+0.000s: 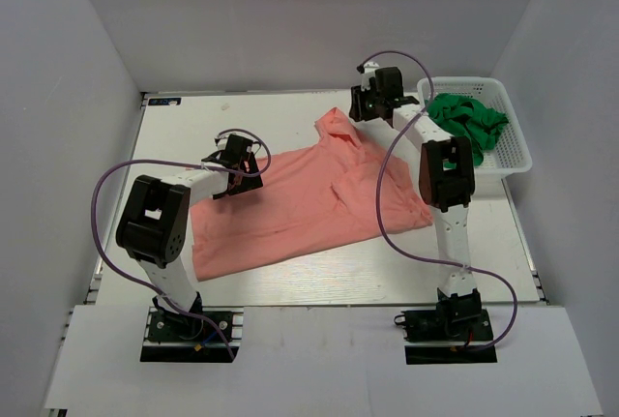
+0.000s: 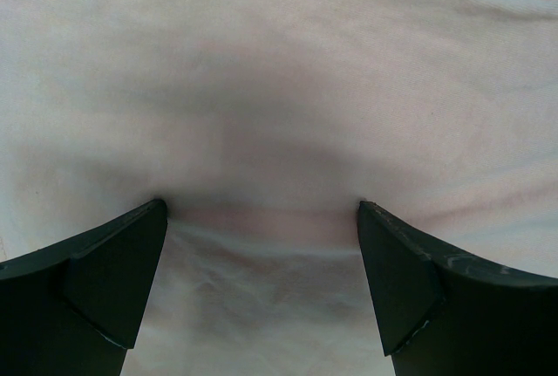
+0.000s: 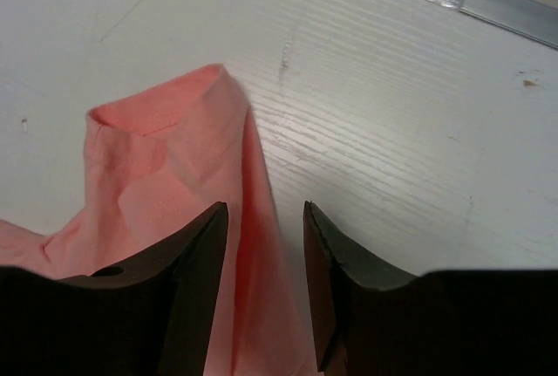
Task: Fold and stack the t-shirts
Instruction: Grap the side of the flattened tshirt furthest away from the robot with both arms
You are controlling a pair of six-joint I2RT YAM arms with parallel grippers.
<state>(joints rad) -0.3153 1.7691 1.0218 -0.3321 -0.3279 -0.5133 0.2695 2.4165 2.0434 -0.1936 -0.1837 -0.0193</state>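
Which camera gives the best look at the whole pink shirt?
The top external view: nearly all of the salmon-pink short-sleeved cloth shirt shows, spread out. The left wrist view shows only close-up cloth; the right wrist view only one narrow end.

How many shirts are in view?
2: pink shirt spread on the table; green shirt bunched in the basket, far right. Others may hide under it.

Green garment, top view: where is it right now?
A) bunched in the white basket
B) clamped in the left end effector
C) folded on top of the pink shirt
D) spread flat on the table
A: the green garment lies crumpled inside the white lattice basket at the far right, apart from the pink shirt.
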